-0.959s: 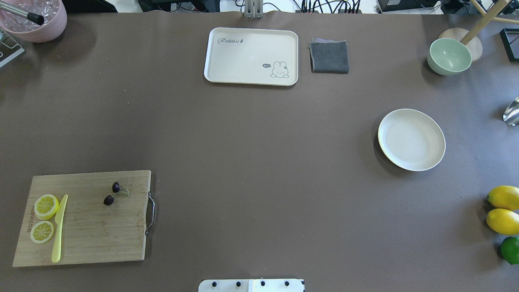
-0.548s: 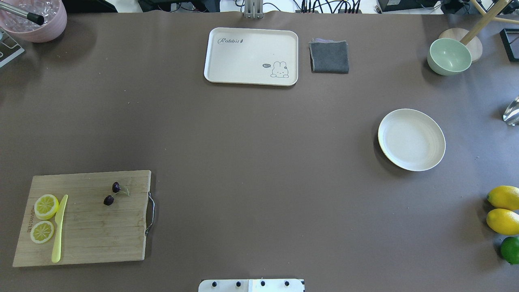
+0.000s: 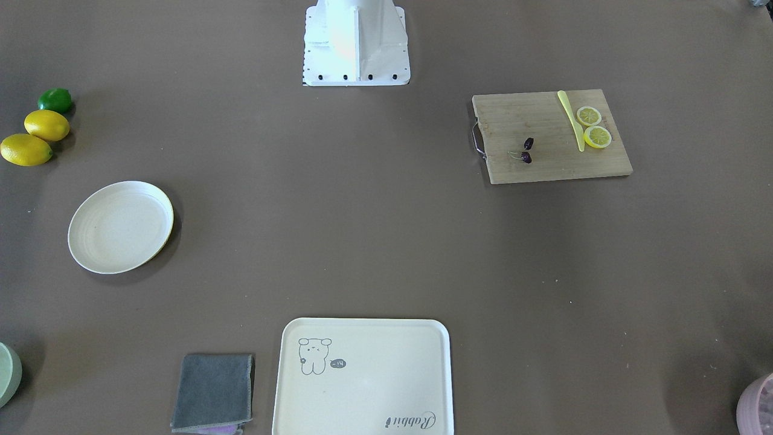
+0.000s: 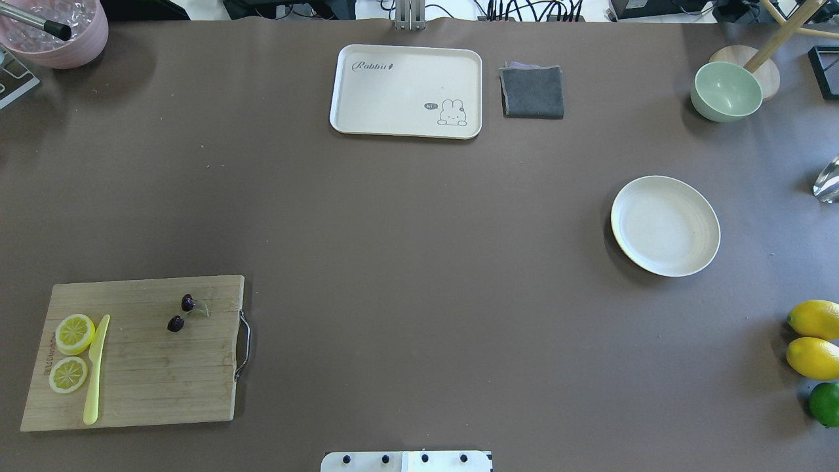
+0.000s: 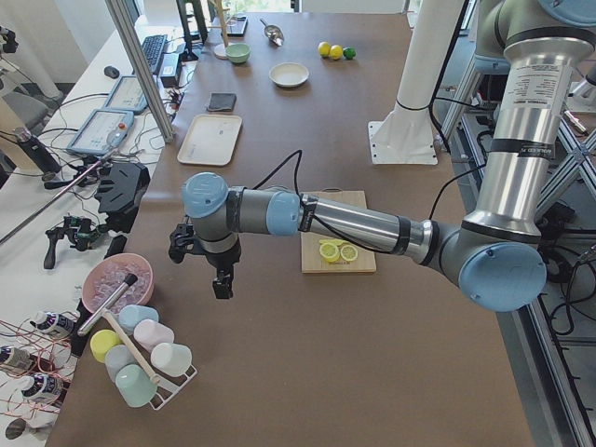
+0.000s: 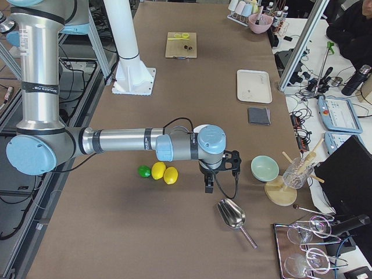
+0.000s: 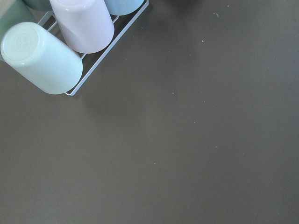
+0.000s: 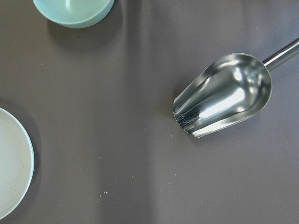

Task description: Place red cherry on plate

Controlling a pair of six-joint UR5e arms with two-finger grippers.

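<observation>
We find the red cherry (image 4: 175, 324) lying on the wooden cutting board (image 4: 151, 373), toward its metal-handled end and apart from the lemon slices (image 4: 74, 333). The plate (image 4: 665, 226) sits well apart, on the table's right side. The left gripper (image 5: 222, 284) hangs over bare table near a cup rack (image 5: 140, 363). The right gripper (image 6: 208, 185) hangs between the plate and a metal scoop (image 8: 224, 93). We cannot tell whether either gripper's fingers are spread or closed.

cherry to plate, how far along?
Done: nothing. The pair of dark maroon cherries lies on the wooden cutting board; the round cream plate is empty. In hand: nothing; left claw hangs near the wire rack of pastel cups, right claw near the shiny steel scoop. To do: pick, carry, place.
</observation>
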